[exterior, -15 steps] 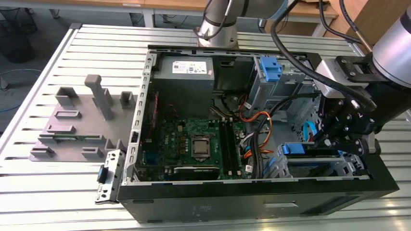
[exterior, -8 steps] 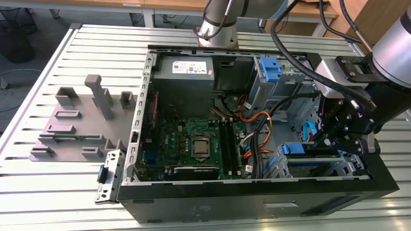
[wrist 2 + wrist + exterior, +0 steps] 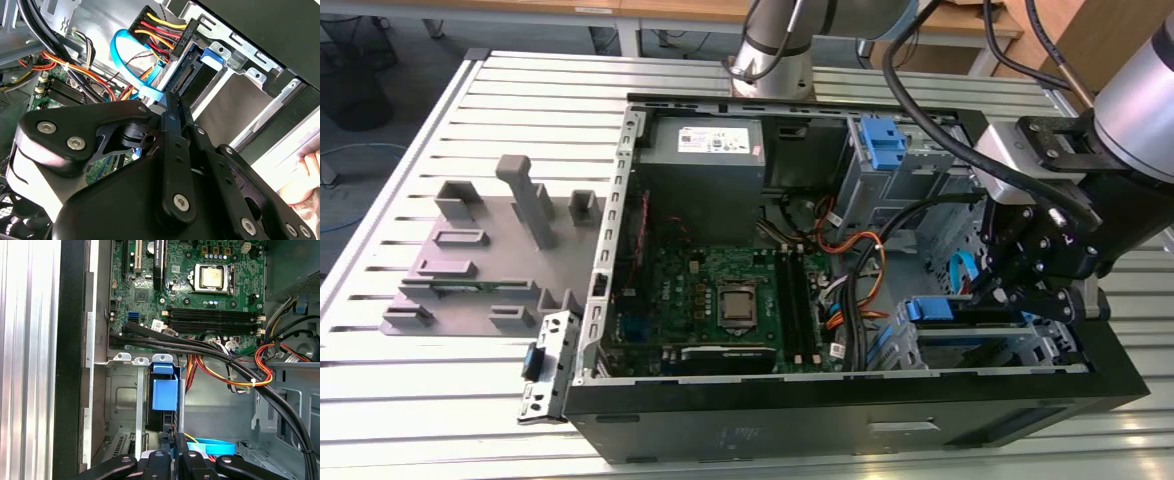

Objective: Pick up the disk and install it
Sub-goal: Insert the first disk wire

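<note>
1. We see the disk [image 3: 947,312] seated in the drive cage [image 3: 987,345] of the case [image 3: 854,420].
2. Our hand [image 3: 1014,300] sits at the disk; its jaws are nearly shut.

An open computer case [image 3: 854,405] lies on the slatted tabletop [image 3: 480,400]; a green motherboard [image 3: 707,300] sits inside, a grey fixture [image 3: 480,250] beside it.

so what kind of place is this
Likely a robotics lab or test workshop: an open computer case lies on a slotted metal table beside a grey parts fixture, under a robot arm.
</note>
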Motion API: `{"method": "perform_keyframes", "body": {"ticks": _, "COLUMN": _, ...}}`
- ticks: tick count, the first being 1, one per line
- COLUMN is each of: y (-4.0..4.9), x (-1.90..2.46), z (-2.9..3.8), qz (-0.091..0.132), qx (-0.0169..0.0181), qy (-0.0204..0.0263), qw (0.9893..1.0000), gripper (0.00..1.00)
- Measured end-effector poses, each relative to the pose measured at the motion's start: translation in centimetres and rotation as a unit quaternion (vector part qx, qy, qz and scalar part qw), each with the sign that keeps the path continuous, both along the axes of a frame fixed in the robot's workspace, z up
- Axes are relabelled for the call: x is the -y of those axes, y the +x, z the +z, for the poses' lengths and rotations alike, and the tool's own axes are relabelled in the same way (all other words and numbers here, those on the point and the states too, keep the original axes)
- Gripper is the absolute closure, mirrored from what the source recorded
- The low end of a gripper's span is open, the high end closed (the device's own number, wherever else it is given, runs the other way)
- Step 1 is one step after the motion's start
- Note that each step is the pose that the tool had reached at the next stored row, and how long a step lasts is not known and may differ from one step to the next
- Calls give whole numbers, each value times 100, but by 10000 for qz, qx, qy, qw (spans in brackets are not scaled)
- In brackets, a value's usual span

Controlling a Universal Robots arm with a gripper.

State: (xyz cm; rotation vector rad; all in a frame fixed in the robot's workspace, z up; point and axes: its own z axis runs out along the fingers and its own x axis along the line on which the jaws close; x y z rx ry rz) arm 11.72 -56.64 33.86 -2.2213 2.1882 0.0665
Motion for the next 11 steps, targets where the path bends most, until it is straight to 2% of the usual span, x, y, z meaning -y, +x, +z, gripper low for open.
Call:
{"method": "perform_keyframes", "body": {"ticks": 4, "y": 0, "x": 0, "z": -2, "qz": 0, "qx": 0, "qy": 0, "qw": 10000, "gripper": 84}}
{"method": "perform_keyframes", "body": {"ticks": 7, "y": 0, "x": 0, "z": -4, "qz": 0, "qx": 1, "qy": 74, "qw": 10000, "gripper": 84}}
{"method": "perform_keyframes", "body": {"ticks": 11, "y": 0, "x": -1, "z": -4, "qz": 0, "qx": 1, "qy": 78, "qw": 10000, "gripper": 84}}
